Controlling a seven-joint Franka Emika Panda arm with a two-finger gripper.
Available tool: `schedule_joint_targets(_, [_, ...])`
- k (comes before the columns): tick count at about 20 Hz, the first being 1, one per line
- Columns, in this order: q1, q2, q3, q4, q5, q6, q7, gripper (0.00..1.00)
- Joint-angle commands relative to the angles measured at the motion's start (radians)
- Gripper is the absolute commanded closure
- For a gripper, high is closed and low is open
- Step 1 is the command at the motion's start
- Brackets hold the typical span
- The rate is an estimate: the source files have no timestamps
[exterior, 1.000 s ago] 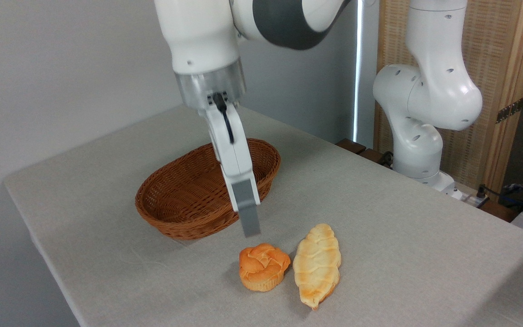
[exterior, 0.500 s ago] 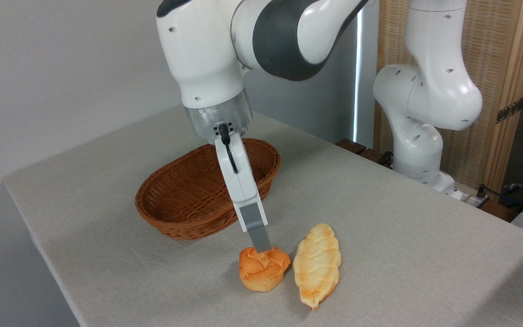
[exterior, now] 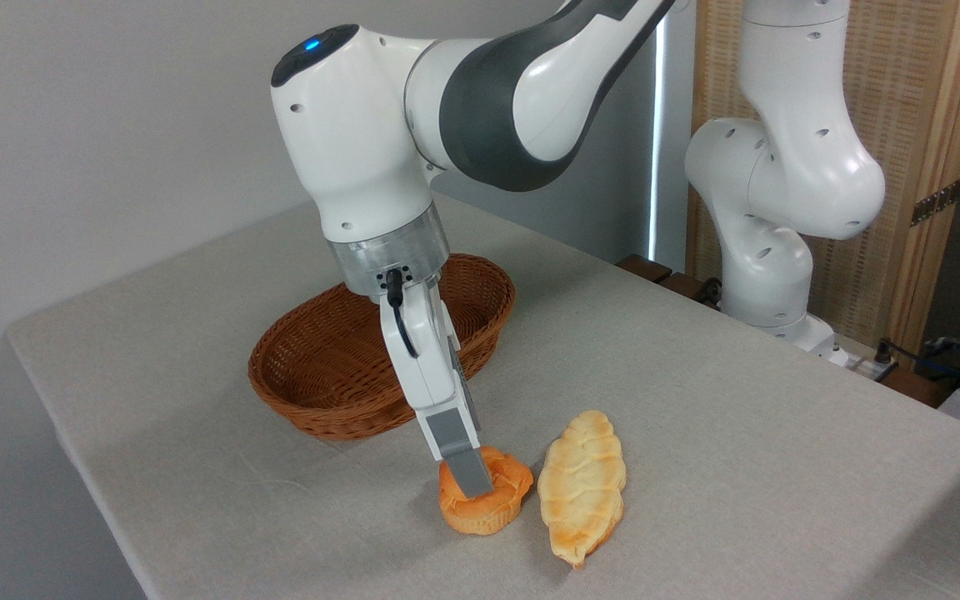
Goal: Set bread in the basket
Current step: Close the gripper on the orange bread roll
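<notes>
Gripper [exterior: 470, 477] sits low over the orange bun [exterior: 488, 504], near finger across its top; jaw opening can't be told. Wicker basket [exterior: 322, 392] lies far-left.

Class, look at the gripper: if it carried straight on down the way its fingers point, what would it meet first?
The gripper points down at the orange bun, its visible finger already at the bun's top. It would press into the bun first, then the table beneath. Only one finger shows, so depth is uncertain.
</notes>
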Motion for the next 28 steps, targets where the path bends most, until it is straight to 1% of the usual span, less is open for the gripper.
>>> schedule_joint_targets(1, [-0.008, 0.008, 0.003, 0.001, 0.016, 0.014, 0.015, 0.0])
schedule_joint_targets(9, [-0.008, 0.062, 0.003, 0.002, 0.021, 0.045, 0.015, 0.0])
schedule_joint_targets(14, [-0.009, 0.088, 0.002, 0.001, 0.021, 0.045, 0.016, 0.0])
schedule_joint_targets(17, [-0.009, 0.09, -0.008, 0.001, 0.021, 0.045, 0.015, 0.0])
schedule_joint_targets(18, [-0.009, 0.09, -0.008, 0.001, 0.021, 0.043, 0.016, 0.01])
schedule_joint_targets(20, [-0.008, 0.09, -0.008, 0.001, 0.021, 0.043, 0.018, 0.22])
schedule_joint_targets(21, [-0.008, 0.09, -0.009, 0.001, 0.021, 0.043, 0.018, 0.4])
schedule_joint_targets(22, [-0.008, 0.09, -0.009, 0.001, 0.021, 0.043, 0.018, 0.54])
schedule_joint_targets(23, [-0.008, 0.09, -0.009, 0.001, 0.019, 0.043, 0.018, 0.65])
schedule_joint_targets(24, [-0.008, 0.09, -0.009, 0.002, 0.019, 0.043, 0.018, 0.69])
schedule_joint_targets(28, [-0.008, 0.09, -0.009, 0.002, 0.017, 0.043, 0.016, 0.68])
